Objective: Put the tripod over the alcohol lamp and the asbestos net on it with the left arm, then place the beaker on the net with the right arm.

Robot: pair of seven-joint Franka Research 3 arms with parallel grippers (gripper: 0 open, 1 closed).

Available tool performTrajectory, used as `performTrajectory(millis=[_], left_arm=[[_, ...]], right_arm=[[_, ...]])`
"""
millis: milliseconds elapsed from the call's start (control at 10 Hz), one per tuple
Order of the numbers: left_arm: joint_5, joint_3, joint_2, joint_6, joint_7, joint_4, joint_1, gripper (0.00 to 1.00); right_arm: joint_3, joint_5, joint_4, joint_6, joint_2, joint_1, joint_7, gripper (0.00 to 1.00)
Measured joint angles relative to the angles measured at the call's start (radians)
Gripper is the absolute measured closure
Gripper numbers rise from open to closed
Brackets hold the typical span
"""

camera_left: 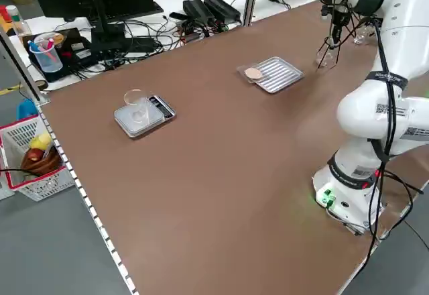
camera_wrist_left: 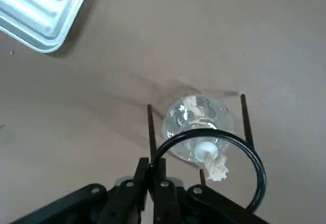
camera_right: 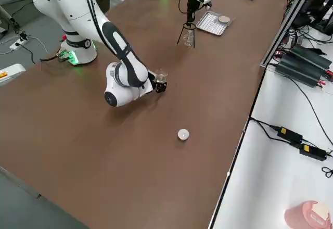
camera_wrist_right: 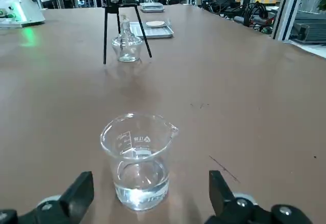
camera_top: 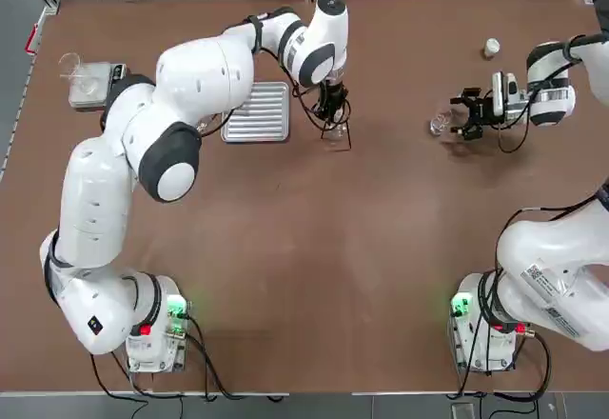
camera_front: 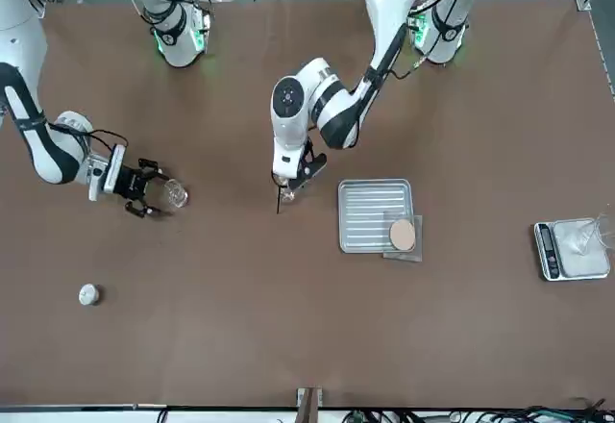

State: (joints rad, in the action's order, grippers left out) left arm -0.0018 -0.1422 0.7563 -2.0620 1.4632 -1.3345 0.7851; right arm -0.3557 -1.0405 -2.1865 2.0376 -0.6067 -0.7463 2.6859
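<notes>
The black wire tripod [camera_wrist_left: 204,131] stands around the clear alcohol lamp [camera_wrist_left: 197,118], its ring above the wick. My left gripper [camera_top: 331,107] is shut on the ring's edge, its fingers [camera_wrist_left: 153,175] pinching the wire. From the right wrist the tripod [camera_wrist_right: 122,25] shows its legs straddling the lamp [camera_wrist_right: 126,48]. The asbestos net [camera_front: 403,236] lies on the corner of the ribbed tray [camera_front: 370,213]. The beaker [camera_wrist_right: 137,160], with some clear liquid in it, sits on the table between the open fingers of my right gripper [camera_top: 466,114], untouched.
A small scale carrying a clear cup [camera_top: 90,84] sits at the far left of the table. A white cap lies beyond the right gripper. Cables and power bricks lie past the table's far edge.
</notes>
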Motion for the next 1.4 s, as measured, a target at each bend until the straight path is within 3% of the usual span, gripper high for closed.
performTrajectory(millis=[900, 1400], left_arm=[[-0.003, -0.001, 0.008, -0.037, 0.032, 0.002, 0.000, 0.92], [-0.003, 0.001, 0.022, -0.052, 0.032, 0.002, 0.000, 0.69]], right_arm=[[0.011, 0.000, -0.004, -0.008, -0.005, 0.035, 0.000, 0.00], [0.012, 0.000, -0.006, -0.008, -0.009, 0.052, 0.000, 0.00]])
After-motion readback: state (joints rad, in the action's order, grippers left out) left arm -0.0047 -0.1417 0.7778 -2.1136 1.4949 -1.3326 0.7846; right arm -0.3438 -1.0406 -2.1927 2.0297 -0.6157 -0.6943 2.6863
